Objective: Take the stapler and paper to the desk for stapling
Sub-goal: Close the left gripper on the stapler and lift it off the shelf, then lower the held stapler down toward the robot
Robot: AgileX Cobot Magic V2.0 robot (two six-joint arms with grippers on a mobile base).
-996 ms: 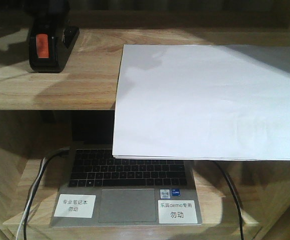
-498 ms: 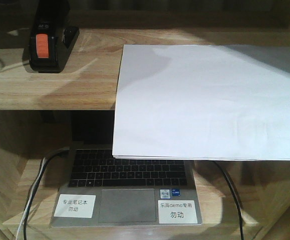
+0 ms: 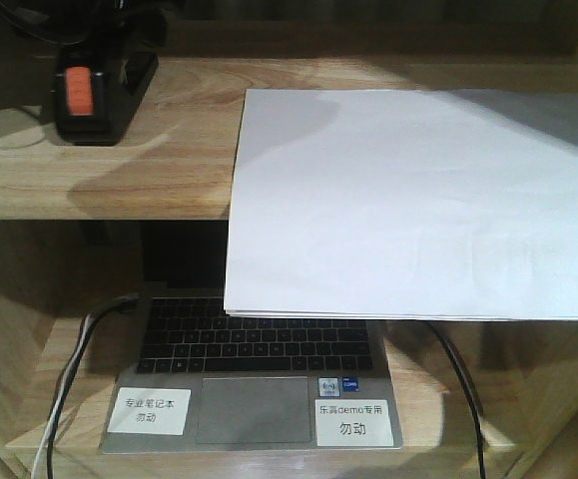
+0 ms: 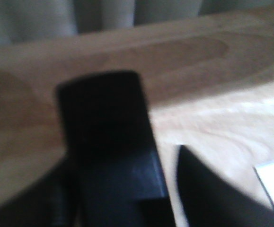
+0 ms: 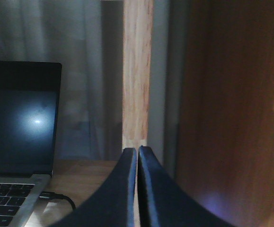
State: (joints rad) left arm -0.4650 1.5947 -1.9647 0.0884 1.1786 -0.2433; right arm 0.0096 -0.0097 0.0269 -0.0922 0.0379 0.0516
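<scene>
The black stapler [image 3: 87,92] with its orange-red end stands on the upper shelf board at far left. My left gripper [image 3: 104,38] hangs dark just over it. In the blurred left wrist view the stapler [image 4: 106,142] lies between the two fingers of the left gripper [image 4: 122,172], which is open; a strip of wood shows beside the right finger [image 4: 207,194]. The white paper [image 3: 418,200] lies on the same shelf to the right, and its front edge overhangs. My right gripper [image 5: 137,151] is shut on nothing, low over the desk [image 5: 87,182].
An open laptop [image 3: 254,374] sits on the desk [image 3: 438,399] beneath the shelf, with cables at its left [image 3: 69,379] and right [image 3: 463,389]. A wooden upright [image 5: 137,71] and a dark side panel [image 5: 231,118] stand close before the right gripper.
The left gripper has come down closer over the stapler, and the stapler has shifted slightly left. The paper and laptop have not moved.
</scene>
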